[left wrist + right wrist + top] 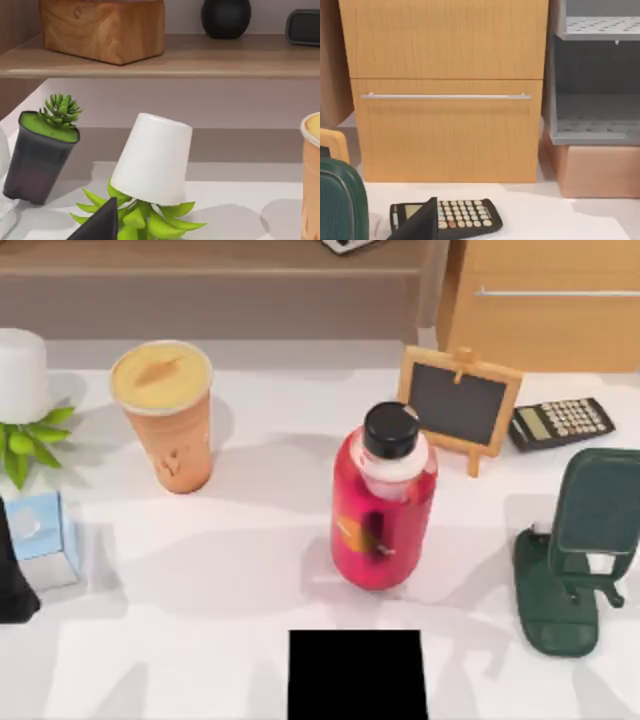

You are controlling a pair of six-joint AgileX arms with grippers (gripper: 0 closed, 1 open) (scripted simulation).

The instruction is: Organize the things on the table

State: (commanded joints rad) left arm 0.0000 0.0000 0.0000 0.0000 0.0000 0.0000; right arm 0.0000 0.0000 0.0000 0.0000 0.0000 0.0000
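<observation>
I see nothing picked up, so I think the tidy-up is just starting. The left gripper (97,226) is low over the table (250,570). The white pot plant (150,165) is just in front of it, and the orange cup (165,415) is farther off to the side. The right gripper (417,225) is right by the calculator (455,215). I cannot tell if either gripper is apart or together. Next, I think the left one should go to the cup.

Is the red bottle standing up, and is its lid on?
Yes. The red bottle stands upright on the table, and its black cap sits on top.
</observation>
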